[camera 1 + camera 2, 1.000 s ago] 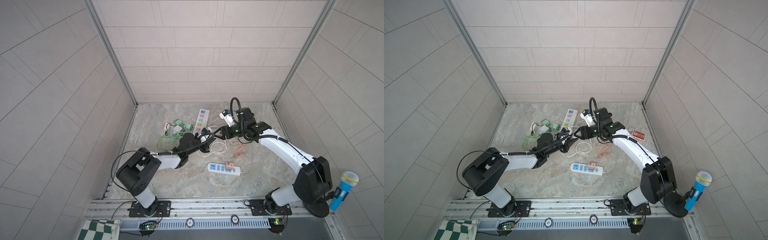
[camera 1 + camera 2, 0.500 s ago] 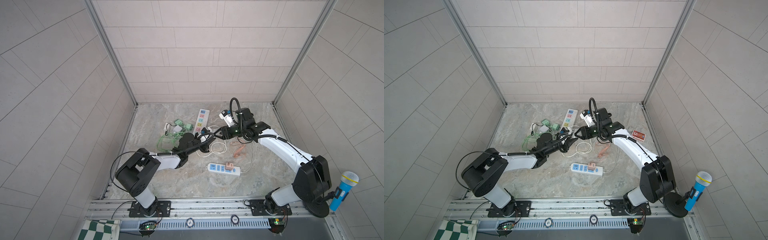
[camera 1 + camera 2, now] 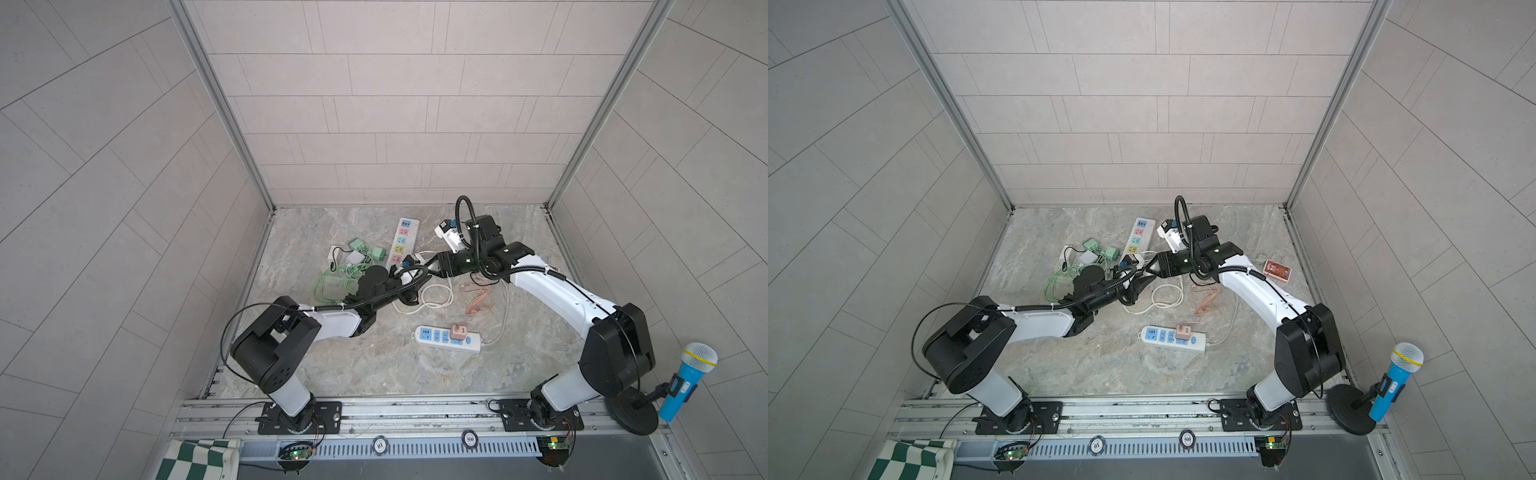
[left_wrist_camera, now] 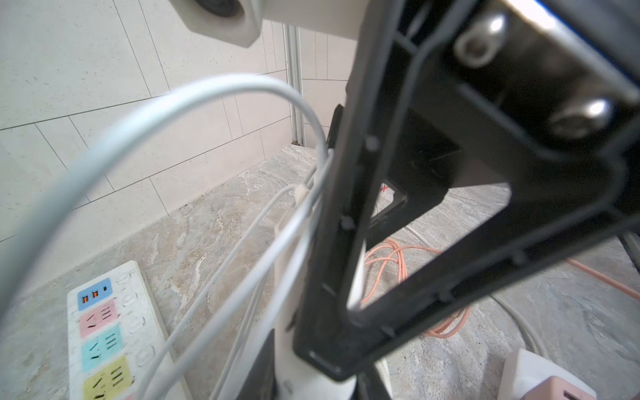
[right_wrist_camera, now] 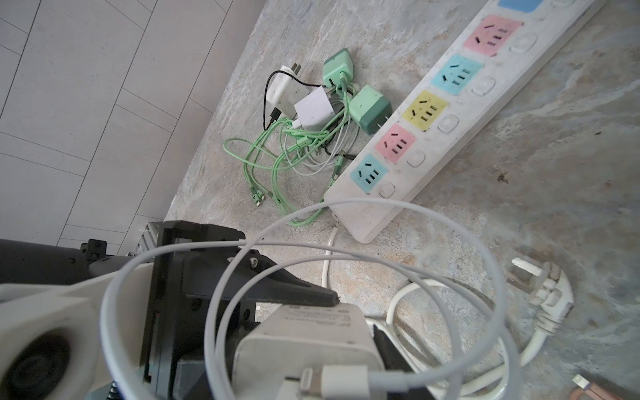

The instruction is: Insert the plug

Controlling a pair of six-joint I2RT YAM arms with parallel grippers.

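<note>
So the plug I'm working with, a white cube charger [image 5: 301, 343] with a thin white USB cable [image 4: 221, 85] stuck in its back, is up off the grey marble-look floor [image 3: 374, 374] in the middle of the cell, right where my two arms meet. The left gripper [image 5: 325, 304] is pinched tight on it, with one black finger lying flat along the charger's edge in the right wrist view. The right gripper [image 3: 1149, 272] comes in from the opposite side with its black fingers either side of the same charger, close against it. Honestly I can't tell whether it's actually clamping or just sitting around it. The cable loops loosely around both grippers in a big arc. Just beyond the charger the long white power strip with pink, blue and yellow sockets [image 5: 502, 69] lies flat on the floor, one end pointing at the grippers. Beside that strip is a tangle of mint-green chargers and green cables [image 5: 369, 107], plus a couple of small white adapters. Nearer the rail there's a short white power strip with blue sockets [image 3: 476, 345] with a pink adapter [image 3: 457, 331] plugged into it. A coil of salmon-pink cable [image 3: 478, 297] sits between it and the right arm, and a thick white cord with a three-pin plug [image 5: 550, 287] lies on the floor.
</note>
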